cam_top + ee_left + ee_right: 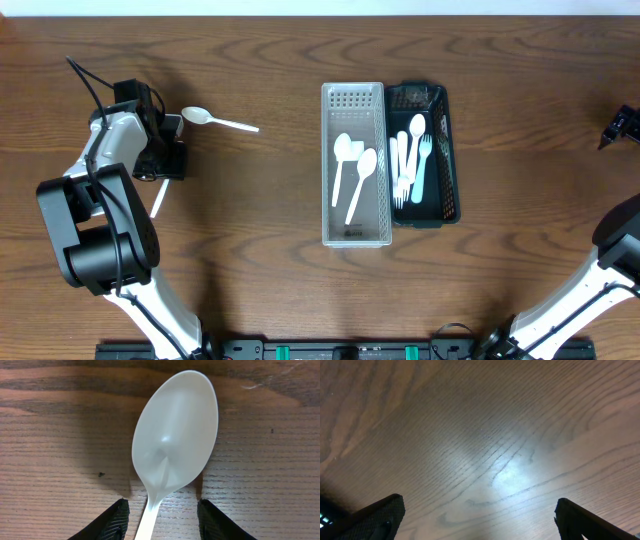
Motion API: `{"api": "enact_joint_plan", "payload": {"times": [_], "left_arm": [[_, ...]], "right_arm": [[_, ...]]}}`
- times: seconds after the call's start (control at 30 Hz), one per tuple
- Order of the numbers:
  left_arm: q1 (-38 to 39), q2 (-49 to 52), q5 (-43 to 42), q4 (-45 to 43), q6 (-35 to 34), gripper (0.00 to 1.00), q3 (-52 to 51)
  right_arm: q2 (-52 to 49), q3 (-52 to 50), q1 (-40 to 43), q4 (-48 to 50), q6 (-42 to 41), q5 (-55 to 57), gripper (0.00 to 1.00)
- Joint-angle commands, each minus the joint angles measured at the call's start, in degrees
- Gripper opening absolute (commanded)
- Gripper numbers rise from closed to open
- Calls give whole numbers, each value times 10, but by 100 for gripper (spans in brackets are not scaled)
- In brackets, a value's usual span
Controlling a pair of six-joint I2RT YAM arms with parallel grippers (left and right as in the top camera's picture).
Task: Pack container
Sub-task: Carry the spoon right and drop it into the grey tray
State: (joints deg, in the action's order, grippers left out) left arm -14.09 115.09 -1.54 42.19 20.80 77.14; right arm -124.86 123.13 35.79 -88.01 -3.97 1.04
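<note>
A white plastic spoon (175, 435) lies on the wooden table with its bowl ahead of my left gripper (162, 520). Its handle runs back between the two dark fingers, and a gap shows on each side, so the gripper is open around it. From overhead, the left gripper (165, 150) is at the table's left, with a white handle end (158, 198) sticking out beneath it. A second white spoon (210, 120) lies just to its right. My right gripper (622, 125) is open at the far right edge, and its wrist view shows bare wood between the fingers (380, 515).
In the middle stands a grey tray (327, 200) holding two white spoons (355, 175). Touching its right side is a dark basket (450, 150) with several white and pale blue forks (410, 160).
</note>
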Motion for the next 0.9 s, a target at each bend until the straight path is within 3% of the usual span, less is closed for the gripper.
{"api": "enact_joint_plan", "payload": {"times": [0.0, 0.47, 0.57, 0.67, 0.87], "left_arm": [[0, 7, -7, -3, 1, 48, -13], [0, 7, -6, -25, 1, 47, -52], [0, 7, -6, -34, 1, 33, -52], [0, 7, -6, -40, 1, 30, -51], [0, 6, -6, -40, 1, 6, -51]], "right_arm": [[0, -2, 2, 0, -7, 0, 99], [0, -2, 2, 0, -7, 0, 99], [0, -2, 2, 0, -7, 0, 99], [0, -2, 2, 0, -7, 0, 99], [0, -2, 2, 0, -7, 0, 99]]}}
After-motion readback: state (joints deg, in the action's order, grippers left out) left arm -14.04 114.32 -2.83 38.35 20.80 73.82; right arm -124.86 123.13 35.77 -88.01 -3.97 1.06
